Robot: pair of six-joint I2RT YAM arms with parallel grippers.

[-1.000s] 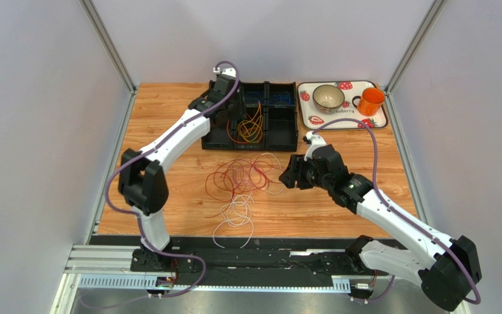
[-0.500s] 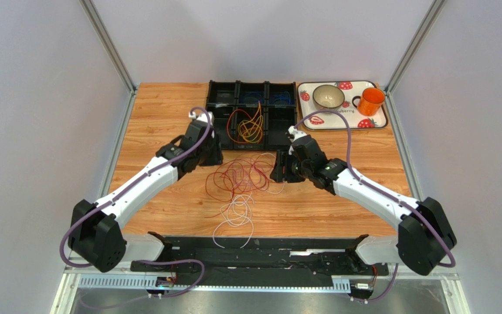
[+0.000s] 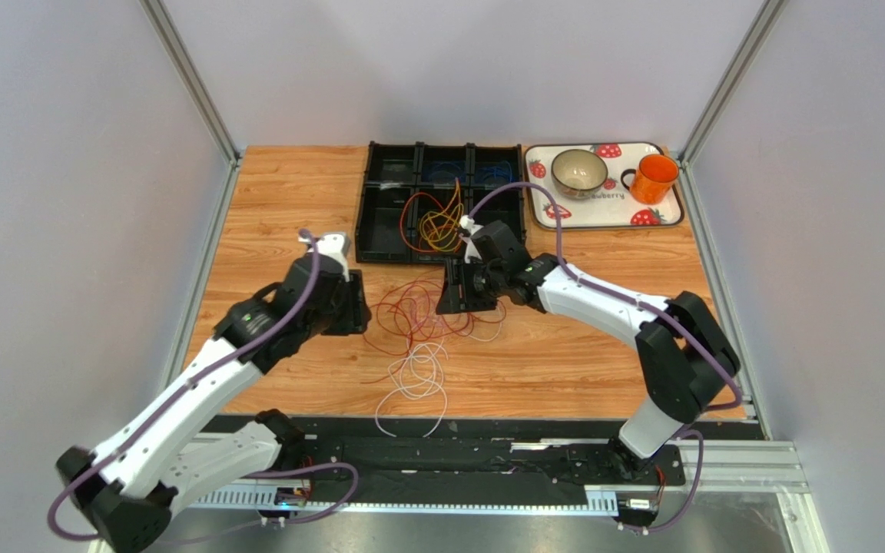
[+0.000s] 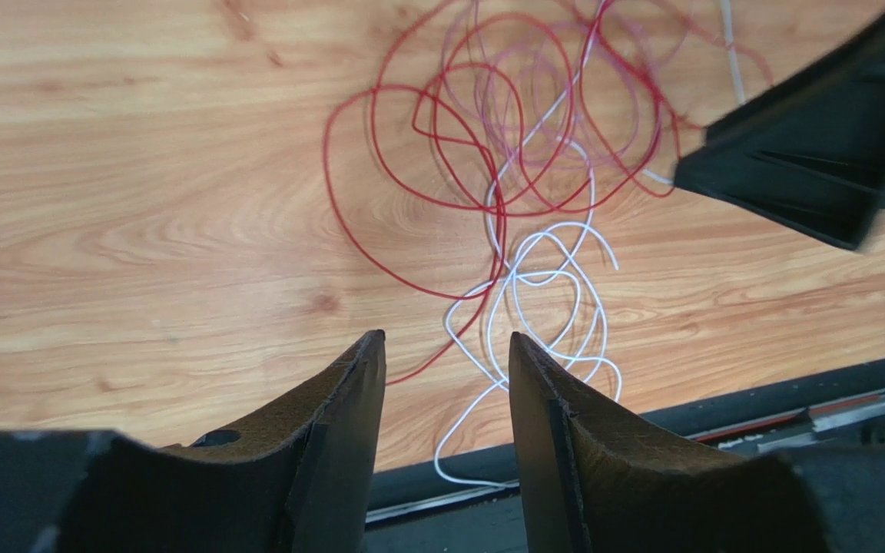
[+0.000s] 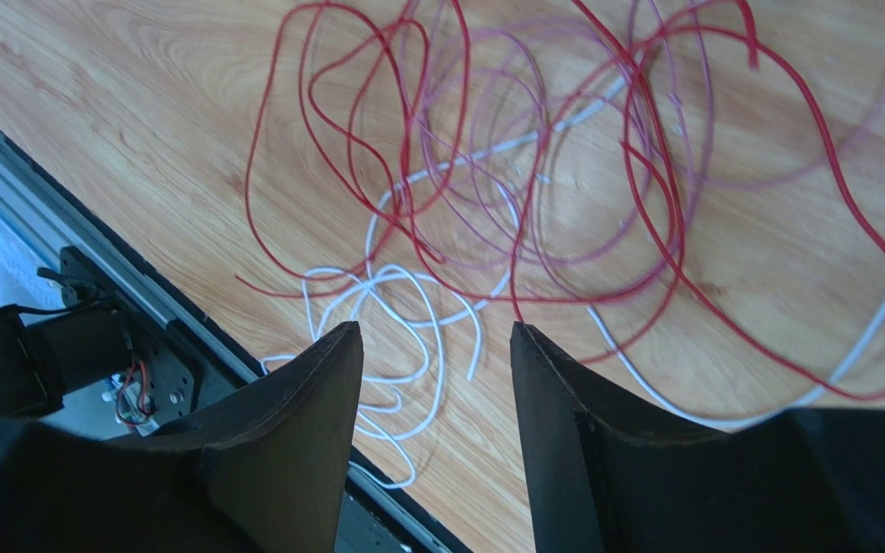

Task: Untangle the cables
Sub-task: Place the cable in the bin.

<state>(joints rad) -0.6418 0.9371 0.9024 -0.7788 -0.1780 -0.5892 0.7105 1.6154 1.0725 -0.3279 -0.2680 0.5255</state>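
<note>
A tangle of red, purple and white cables point(image 3: 418, 320) lies on the wooden table, with white loops point(image 3: 415, 380) trailing toward the front edge. More cables, orange, yellow and red point(image 3: 438, 225), lie in a compartment of the black tray. My left gripper point(image 3: 357, 309) hovers at the tangle's left side, open and empty; its wrist view shows red loops point(image 4: 493, 138) and white loops point(image 4: 540, 288) ahead of the left gripper point(image 4: 447, 336). My right gripper point(image 3: 456, 295) hangs over the tangle's back right edge, open and empty, with the right gripper point(image 5: 436, 327) above red strands point(image 5: 643, 207).
The black compartment tray point(image 3: 376, 236) stands behind the tangle, blue wires point(image 3: 459, 175) in its back cells. A strawberry-print tray point(image 3: 666, 213) at the back right holds a bowl point(image 3: 579, 171) and an orange mug point(image 3: 653, 177). A black rail point(image 3: 470, 444) runs along the front edge.
My left arm pulled back from the black tray and came down beside the tangle's left side. My right arm swung left and toward the back, over the tangle's upper right edge.
</note>
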